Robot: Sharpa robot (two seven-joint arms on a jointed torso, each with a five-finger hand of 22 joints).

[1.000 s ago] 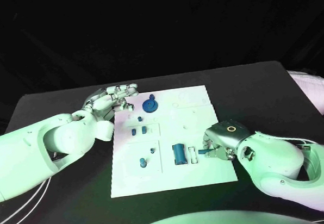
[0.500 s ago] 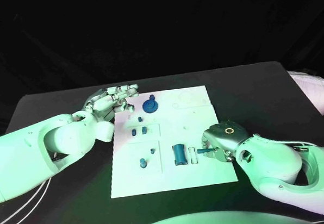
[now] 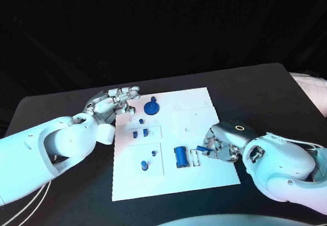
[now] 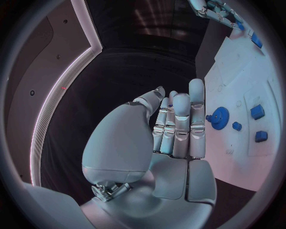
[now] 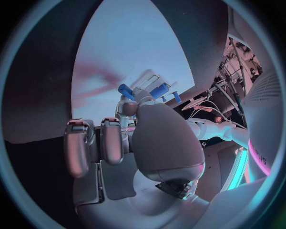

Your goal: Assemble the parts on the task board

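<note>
My right hand (image 3: pixel 224 142) has lifted its small blue part (image 3: pixel 202 149) a bit off the board (image 3: pixel 206 174), pinching it beside the blue cylinder (image 3: pixel 181 155). My left hand (image 3: pixel 113 103) stays flat, fingers together, at the board's far left corner near the gear (image 3: pixel 152 107).

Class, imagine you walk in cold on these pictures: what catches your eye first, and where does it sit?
First, the white task board in the middle of the black table, dotted with small blue parts. At its far end lies a blue gear, with the left hand beside it at the board's left edge, holding nothing. At the board's right edge the right hand pinches a small blue part next to a blue cylinder.
</note>
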